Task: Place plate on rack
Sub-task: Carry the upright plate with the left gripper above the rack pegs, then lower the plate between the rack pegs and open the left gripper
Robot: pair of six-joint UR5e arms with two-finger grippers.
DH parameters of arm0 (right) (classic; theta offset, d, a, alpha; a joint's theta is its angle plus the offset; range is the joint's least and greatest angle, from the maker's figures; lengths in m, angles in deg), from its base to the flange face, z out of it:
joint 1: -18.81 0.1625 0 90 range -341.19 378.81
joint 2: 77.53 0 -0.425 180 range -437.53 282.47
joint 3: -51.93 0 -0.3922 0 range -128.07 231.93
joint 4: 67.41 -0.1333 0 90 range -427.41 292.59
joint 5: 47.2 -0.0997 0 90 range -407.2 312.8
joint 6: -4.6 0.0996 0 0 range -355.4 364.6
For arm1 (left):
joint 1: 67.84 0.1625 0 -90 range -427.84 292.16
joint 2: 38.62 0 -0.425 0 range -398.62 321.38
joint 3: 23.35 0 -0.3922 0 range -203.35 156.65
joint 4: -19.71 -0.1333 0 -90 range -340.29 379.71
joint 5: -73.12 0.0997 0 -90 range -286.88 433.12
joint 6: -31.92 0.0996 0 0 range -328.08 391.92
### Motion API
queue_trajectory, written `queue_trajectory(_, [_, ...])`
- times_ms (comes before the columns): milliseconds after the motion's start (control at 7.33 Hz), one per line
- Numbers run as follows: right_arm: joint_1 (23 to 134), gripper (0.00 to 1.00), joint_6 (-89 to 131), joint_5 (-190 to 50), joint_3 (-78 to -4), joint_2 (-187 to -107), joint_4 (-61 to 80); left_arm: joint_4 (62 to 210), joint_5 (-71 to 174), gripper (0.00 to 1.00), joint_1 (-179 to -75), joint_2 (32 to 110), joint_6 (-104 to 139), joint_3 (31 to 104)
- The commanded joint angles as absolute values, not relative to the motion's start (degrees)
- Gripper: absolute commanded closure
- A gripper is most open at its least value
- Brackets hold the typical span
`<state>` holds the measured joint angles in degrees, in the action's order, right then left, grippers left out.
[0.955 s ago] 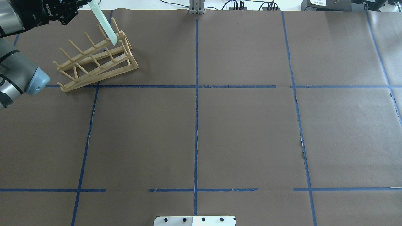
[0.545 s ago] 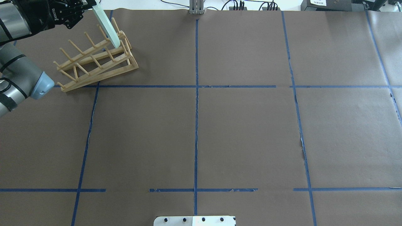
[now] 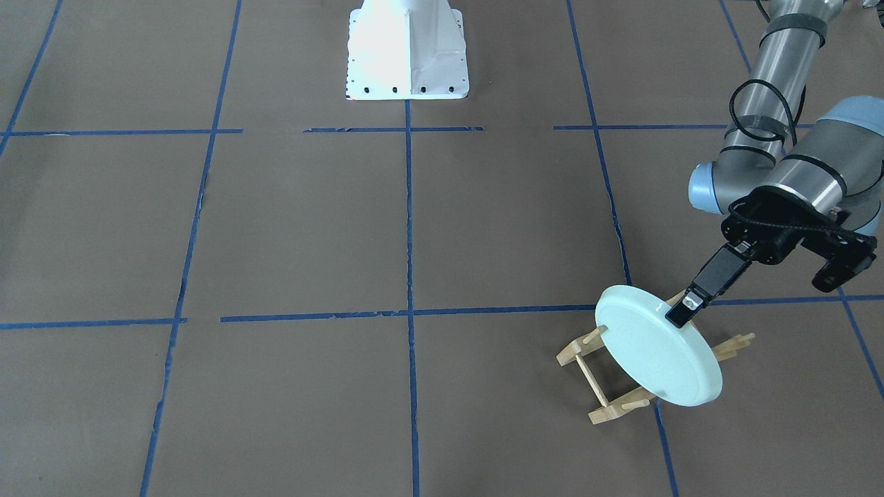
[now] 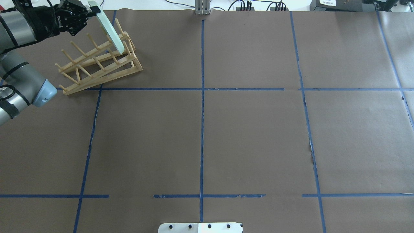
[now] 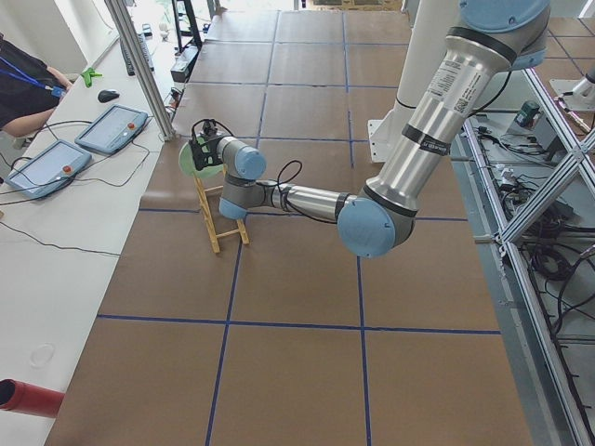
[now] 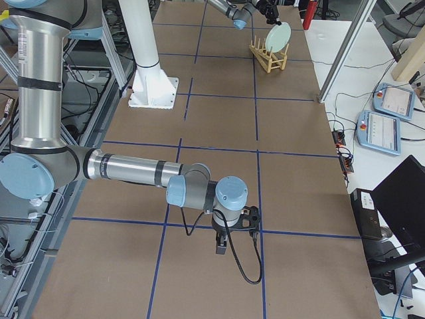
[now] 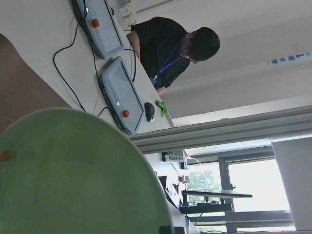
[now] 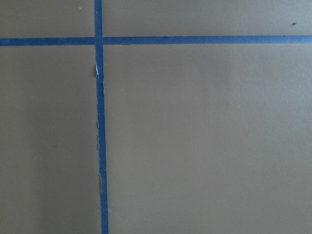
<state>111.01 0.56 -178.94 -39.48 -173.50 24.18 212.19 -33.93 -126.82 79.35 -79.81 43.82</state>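
Note:
The pale mint-green plate (image 3: 656, 352) stands on edge, tilted, at the end of the light wooden rack (image 3: 599, 407), its lower edge between the pegs. My left gripper (image 3: 680, 314) is shut on the plate's upper rim, one black finger (image 3: 711, 276) across the front face. From overhead the plate (image 4: 111, 30) shows edge-on over the rack (image 4: 97, 66), with the left gripper (image 4: 93, 8) at its top. The plate (image 7: 73, 175) fills the lower left of the left wrist view. My right gripper (image 6: 222, 246) hangs low over bare table, far from the rack; I cannot tell whether it is open or shut.
The rack sits near the table's far edge on my left. Beyond that edge are two tablets (image 5: 112, 128) and a seated person (image 5: 23, 88). A metal post (image 4: 202, 8) stands at the far edge. The robot base (image 3: 407, 55) is at the middle of the table's near edge.
My left gripper has moved down with the plate. The plate's lower edge has sunk further between the pegs at the rack's end.

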Motion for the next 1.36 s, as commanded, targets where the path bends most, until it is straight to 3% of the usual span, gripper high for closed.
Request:
queue_trajectory(0, [111.01, 0.00, 0.56, -178.94, -39.56, -173.50, 24.17, 212.19, -33.93, 1.00, -126.82, 79.51, -79.09, 43.10])
queue_trajectory(545, [111.01, 0.00, 0.56, -178.94, -39.48, -173.50, 24.17, 211.84, -33.75, 1.00, -126.73, 79.60, -79.18, 42.57])
queue_trajectory(682, [111.01, 0.00, 0.64, -178.94, -39.48, -173.50, 24.17, 211.75, -33.75, 0.26, -126.73, 79.68, -79.09, 42.57])
queue_trajectory(818, [111.01, 0.00, 0.56, -178.94, -39.48, -173.50, 24.17, 211.67, -33.49, 0.00, -126.73, 79.77, -79.09, 42.57])
queue_trajectory(1227, [111.01, 0.00, 0.64, -178.94, -39.48, -173.50, 24.17, 211.40, -33.57, 0.00, -126.73, 79.69, -78.91, 42.66])
